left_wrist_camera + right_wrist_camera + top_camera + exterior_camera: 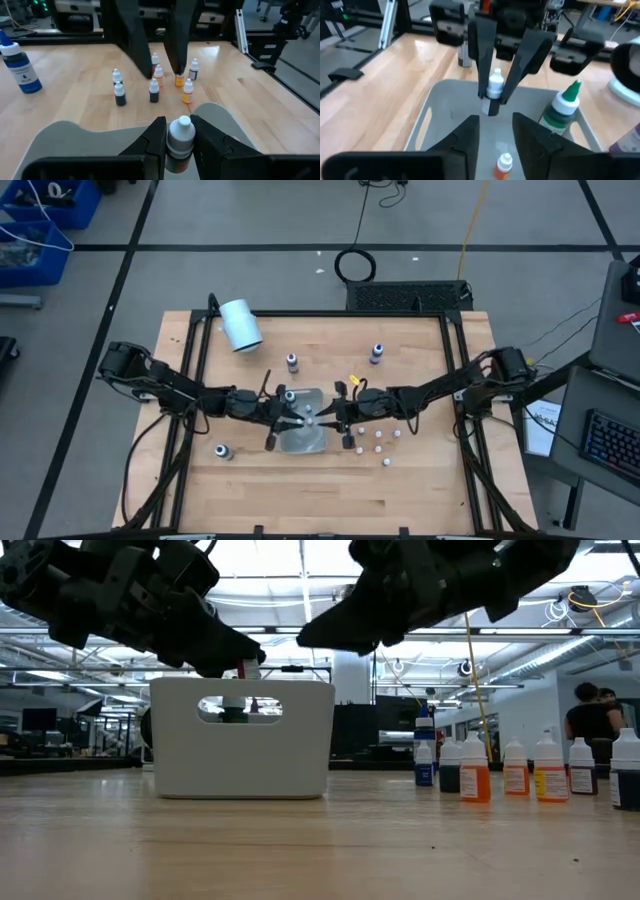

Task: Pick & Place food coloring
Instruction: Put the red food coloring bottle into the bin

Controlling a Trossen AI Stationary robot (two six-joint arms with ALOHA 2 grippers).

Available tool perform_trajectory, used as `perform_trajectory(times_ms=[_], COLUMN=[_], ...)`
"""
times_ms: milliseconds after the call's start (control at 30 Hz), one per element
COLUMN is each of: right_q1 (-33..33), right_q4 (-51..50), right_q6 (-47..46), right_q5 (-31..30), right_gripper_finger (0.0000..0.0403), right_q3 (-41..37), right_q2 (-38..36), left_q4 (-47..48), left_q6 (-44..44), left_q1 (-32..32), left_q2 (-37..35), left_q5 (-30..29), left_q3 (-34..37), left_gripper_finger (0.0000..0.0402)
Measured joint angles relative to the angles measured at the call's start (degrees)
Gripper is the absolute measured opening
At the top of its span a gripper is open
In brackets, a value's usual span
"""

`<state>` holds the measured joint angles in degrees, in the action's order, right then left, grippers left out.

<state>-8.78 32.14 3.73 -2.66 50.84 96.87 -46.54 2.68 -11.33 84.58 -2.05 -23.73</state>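
Left end effector [180, 142] is clenched on one food coloring bottle [181, 135], white cap up, held over the grey bin [303, 435] at the desk's [420, 490] centre. Right end effector [496, 132] hangs over the same bin from the opposite side, fingers parted, holding nothing.

Risks, as I judge them: both end effectors crowd one small opening, so a careless descent or retreat could knock fingers together or nudge the bin. The grip sits near the cap; releasing too high could let the bottle tip or bounce onto those below.

Bin contents: a green-tipped bottle [565, 107] standing against one wall, and an orange bottle [503, 166] on the floor beneath my right fingers. Anything further is hidden.

Remaining bottles [155, 82] stand clustered on the desk just beside the bin; others are scattered well apart. A white cylinder [240, 326] lies near the far corner.
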Motion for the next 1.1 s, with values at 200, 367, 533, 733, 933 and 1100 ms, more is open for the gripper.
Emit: perform_trajectory(times_ms=[200,367,533,733,933,1100], right_q1=[-0.3,0.1,1.0,0.9,0.9,0.9], right_q4=[-2.2,-2.0,1.9,3.4,3.9,4.0], right_q6=[0.2,0.4,-1.3,-1.4,-1.5,-1.4], right_q5=[-0.2,-0.6,-0.2,0.0,0.0,0.1], right_gripper_finger=[0.0153,0.0161,0.0157,0.0156,0.0154,0.0121], right_q3=[4.5,7.0,7.2,7.2,7.2,7.2], right_q2=[3.1,6.8,8.3,8.2,8.2,8.2], left_q4=[-1.6,-1.8,-1.2,-0.7,-1.8,-2.2], left_q6=[-0.5,-1.5,-4.1,-5.1,-5.6,-5.9], left_q1=[0.0,0.0,0.1,0.4,0.4,0.4], left_q2=[0.0,0.0,0.0,-0.1,-0.1,-0.1], left_q5=[0.0,0.0,-0.3,0.2,0.4,0.4], left_q3=[0.0,-1.1,-2.8,-3.6,-3.7,-3.7], left_gripper_finger=[0.0073,0.0073,0.0073,0.0073,0.0073,0.0073])
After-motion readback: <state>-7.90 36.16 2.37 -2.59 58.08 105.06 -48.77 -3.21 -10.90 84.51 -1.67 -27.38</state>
